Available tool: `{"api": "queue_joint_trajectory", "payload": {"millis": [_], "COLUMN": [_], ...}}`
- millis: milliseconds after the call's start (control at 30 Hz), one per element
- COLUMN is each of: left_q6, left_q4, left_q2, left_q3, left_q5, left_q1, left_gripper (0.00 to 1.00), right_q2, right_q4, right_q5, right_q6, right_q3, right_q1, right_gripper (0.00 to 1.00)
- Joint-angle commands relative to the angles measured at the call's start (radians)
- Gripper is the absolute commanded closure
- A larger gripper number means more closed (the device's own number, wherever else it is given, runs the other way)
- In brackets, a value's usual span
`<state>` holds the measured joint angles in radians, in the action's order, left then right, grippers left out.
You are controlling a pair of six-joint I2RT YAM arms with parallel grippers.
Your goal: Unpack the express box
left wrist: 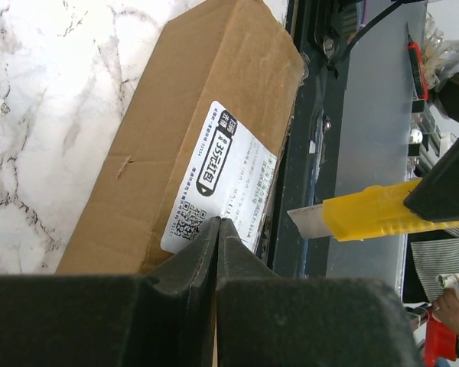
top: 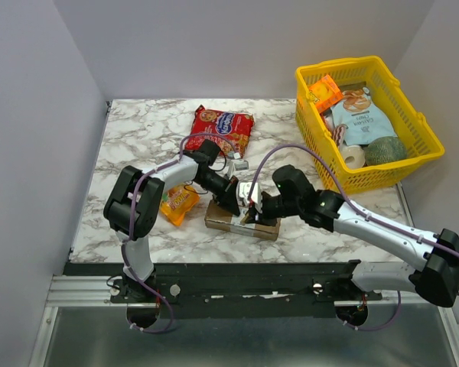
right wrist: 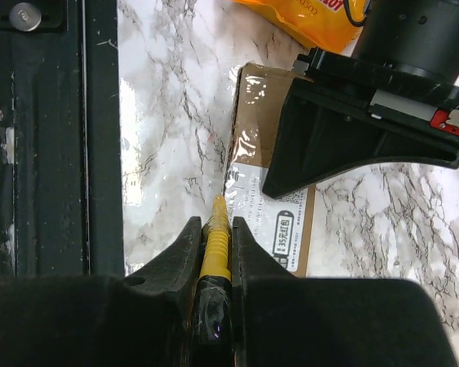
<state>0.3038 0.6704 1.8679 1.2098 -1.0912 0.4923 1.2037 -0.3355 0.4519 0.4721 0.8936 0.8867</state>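
Note:
The express box (top: 239,219), a brown carton with a white label, lies near the table's front edge. It shows in the left wrist view (left wrist: 191,122) and the right wrist view (right wrist: 264,153). My left gripper (top: 233,200) is shut with its tips (left wrist: 217,223) pressed down on the box's labelled top. My right gripper (top: 258,209) is shut on a yellow box cutter (right wrist: 216,237), whose tip is in the air a little off the box. The cutter's blade also shows in the left wrist view (left wrist: 367,215).
A yellow basket (top: 424,138) with snacks stands at the back right. A red snack bag (top: 220,130) lies behind the box, an orange pack (top: 178,203) to its left. A small white item (top: 239,164) lies near the left arm.

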Motion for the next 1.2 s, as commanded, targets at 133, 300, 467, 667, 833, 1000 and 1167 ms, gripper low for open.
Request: {"api": "queue_joint_trajectory", "payload": {"millis": [133,300,467,667,833,1000,1167], "left_q6": [0.017,0.014,0.012,0.009,0.009,0.011,0.009], "left_q4": [-0.048,-0.052,-0.054,-0.055,-0.055,-0.054,-0.054], "left_q2": [0.045,0.045,0.046,0.051,0.057,0.062,0.068], "left_q3": [-0.035,-0.039,-0.041,-0.039,-0.038,-0.036,-0.035], "left_q5": [0.126,0.123,0.123,0.123,0.125,0.120,0.119], "left_q1": [0.006,0.006,0.006,0.006,0.006,0.006,0.006], "left_gripper": [0.91,0.91,0.91,0.91,0.91,0.91,0.91], "right_q2": [-0.009,-0.006,-0.001,-0.010,-0.045,-0.078,-0.082], "right_q4": [0.024,0.043,0.049,0.035,-0.017,-0.020,-0.007], "right_q5": [-0.047,-0.094,-0.111,-0.122,-0.044,-0.057,-0.094], "right_q6": [-0.020,-0.009,0.002,0.011,-0.016,-0.073,-0.073], "right_q3": [-0.033,-0.045,-0.053,-0.073,-0.061,-0.050,-0.076], "right_q1": [0.024,0.034,0.034,0.034,0.035,0.034,0.035], "right_gripper": [1.00,1.00,1.00,1.00,1.00,1.00,1.00]}}
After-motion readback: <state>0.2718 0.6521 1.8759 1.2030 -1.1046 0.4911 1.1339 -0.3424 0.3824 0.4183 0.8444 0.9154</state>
